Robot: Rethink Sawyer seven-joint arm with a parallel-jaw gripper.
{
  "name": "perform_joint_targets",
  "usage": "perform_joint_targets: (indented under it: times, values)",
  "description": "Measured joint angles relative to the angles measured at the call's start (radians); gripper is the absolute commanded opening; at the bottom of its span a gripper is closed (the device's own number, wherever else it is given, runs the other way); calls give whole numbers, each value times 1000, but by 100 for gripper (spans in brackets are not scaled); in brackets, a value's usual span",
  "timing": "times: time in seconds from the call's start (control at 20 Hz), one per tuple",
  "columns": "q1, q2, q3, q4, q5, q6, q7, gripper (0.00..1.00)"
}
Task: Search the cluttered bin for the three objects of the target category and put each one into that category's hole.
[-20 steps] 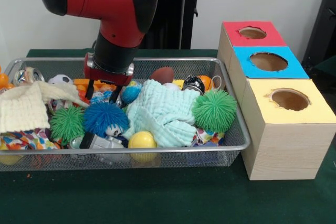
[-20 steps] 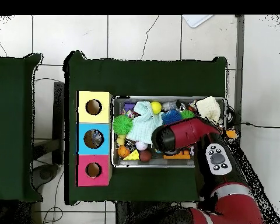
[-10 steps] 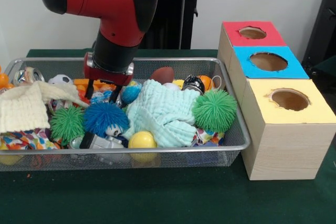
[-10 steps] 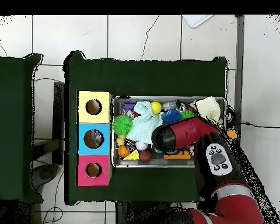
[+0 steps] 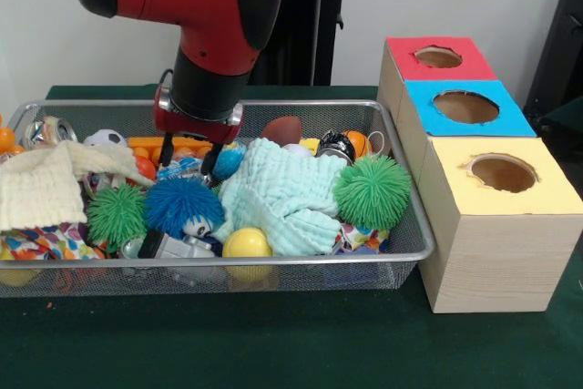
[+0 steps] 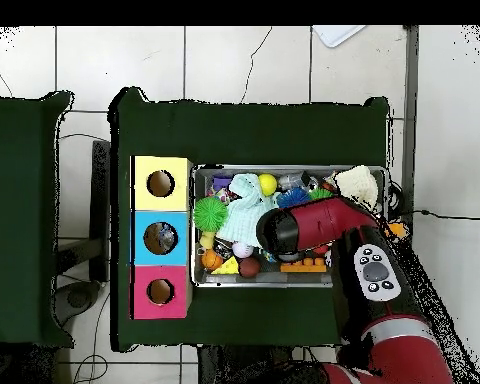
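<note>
My gripper (image 5: 188,159) hangs open just above the clutter in the back left-middle of the wire bin (image 5: 401,252), its fingers straddling a small pale-blue patterned item (image 5: 181,169) without gripping it. Right beside it lie a small blue ball (image 5: 228,162), a blue spiky ball (image 5: 182,205) and an orange block (image 5: 148,144). Two green spiky balls (image 5: 372,191) (image 5: 117,214), a yellow ball (image 5: 247,243) and a brown football (image 5: 282,128) also sit in the bin. In the overhead view the arm (image 6: 306,228) hides the gripper.
A mint cloth (image 5: 282,193) covers the bin's middle and a cream cloth (image 5: 41,187) its left end. To the bin's right stand three boxes with round holes: red (image 5: 437,58), blue (image 5: 466,107) and yellow (image 5: 503,173).
The gripper has risen a little and shifted right in the front view. Nothing in the bin has visibly moved.
</note>
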Motion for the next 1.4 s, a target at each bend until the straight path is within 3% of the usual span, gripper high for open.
perform_joint_targets:
  times: [0.7,1.4]
  values:
    - [45,-12,23,-10,48,41,0,100]
    - [55,113,18,-116,-17,43,0,100]
